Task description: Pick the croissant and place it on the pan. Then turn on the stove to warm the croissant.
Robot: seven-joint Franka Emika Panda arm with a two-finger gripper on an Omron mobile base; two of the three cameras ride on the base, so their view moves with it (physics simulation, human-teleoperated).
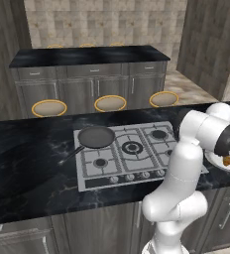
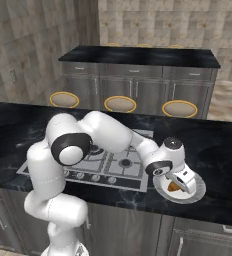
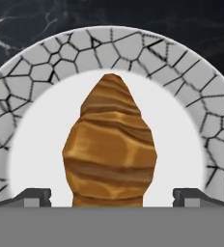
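Note:
The croissant point(image 3: 109, 149), golden-brown and ridged, lies on a white plate with a cracked-pattern rim point(image 3: 133, 46). My gripper point(image 3: 112, 198) is open just above it, one fingertip point(image 3: 34, 197) on each side of the pastry, touching nothing. In the right base view the gripper point(image 2: 180, 182) hangs over the plate point(image 2: 199, 190) with the croissant point(image 2: 172, 187) under it. The dark pan point(image 1: 96, 136) sits on the back-left burner of the stove point(image 1: 137, 163), its handle pointing front-left. The croissant point(image 1: 229, 160) shows on the plate point(image 1: 217, 159) right of the stove.
The stove's knobs point(image 1: 132, 176) run along its front edge. Black marble counter point(image 1: 28, 163) surrounds it. Three round stools point(image 1: 110, 103) stand behind the counter, and a second dark-topped cabinet island point(image 1: 87, 55) lies farther back.

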